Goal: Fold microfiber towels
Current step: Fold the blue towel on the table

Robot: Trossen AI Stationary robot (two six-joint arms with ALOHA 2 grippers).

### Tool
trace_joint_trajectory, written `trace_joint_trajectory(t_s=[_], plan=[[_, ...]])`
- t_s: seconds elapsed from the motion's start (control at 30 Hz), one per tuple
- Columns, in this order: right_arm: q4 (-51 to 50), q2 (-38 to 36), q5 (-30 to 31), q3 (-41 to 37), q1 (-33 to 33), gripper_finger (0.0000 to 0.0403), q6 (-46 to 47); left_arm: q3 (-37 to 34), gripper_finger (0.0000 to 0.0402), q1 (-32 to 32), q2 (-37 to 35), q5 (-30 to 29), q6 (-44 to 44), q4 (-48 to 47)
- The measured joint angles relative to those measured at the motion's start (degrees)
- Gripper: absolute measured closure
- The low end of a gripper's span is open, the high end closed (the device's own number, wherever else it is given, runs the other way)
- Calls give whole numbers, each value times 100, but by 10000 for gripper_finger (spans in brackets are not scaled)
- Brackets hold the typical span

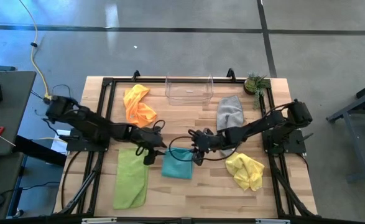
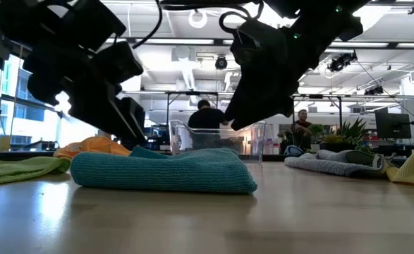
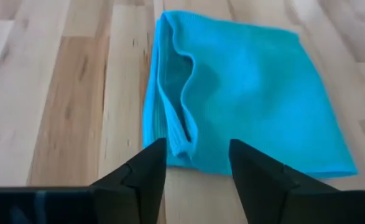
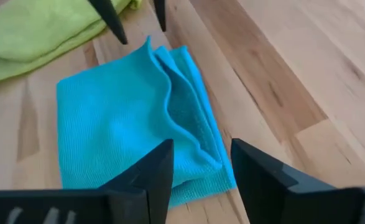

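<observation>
From above: teal towel [image 1: 177,163] folded into a small square just below and between left gripper [image 1: 150,151] and right gripper [image 1: 197,149], both hovering at its far corners, holding nothing; lime green towel [image 1: 131,178] flat just outboard of the left gripper, orange towel [image 1: 138,104] bunched well behind it, grey towel [image 1: 230,112] behind the right gripper, yellow towel [image 1: 246,172] crumpled to its outer side, clear bin [image 1: 189,88] well beyond both. From table height: same teal cloth [image 2: 164,172] lying as a thick, soft, rounded pad under both dark grippers, layers puffed rather than creased; grip state not readable here. From the left wrist: fingers [image 3: 146,173] spread apart and empty, teal towel [image 3: 244,102] straight ahead, its loose stacked edges nearest the tips and gaping slightly. From the right wrist: fingers [image 4: 150,172] likewise spread and empty, folded teal cloth [image 4: 126,118] just ahead, open layered edge rippling up toward the tips, lime green cloth [image 4: 42,34] beyond it. Judged as light, limp and grippy on the wood, not fragile; likely to sag and spring open if lifted by one layer. Best taken at a corner of the layered edge, pinching all plies together, or pressed flat along the fold.
</observation>
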Motion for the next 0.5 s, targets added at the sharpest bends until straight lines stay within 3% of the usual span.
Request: trace_joint_trajectory(t_s=[0.27,0.5], plan=[[-149,47,-293,0,-2,263,-205,309,319,120,583,51,372,-16],[-102,382,-751,0,-169,260,-122,347,395,290,488,23,404,-28]])
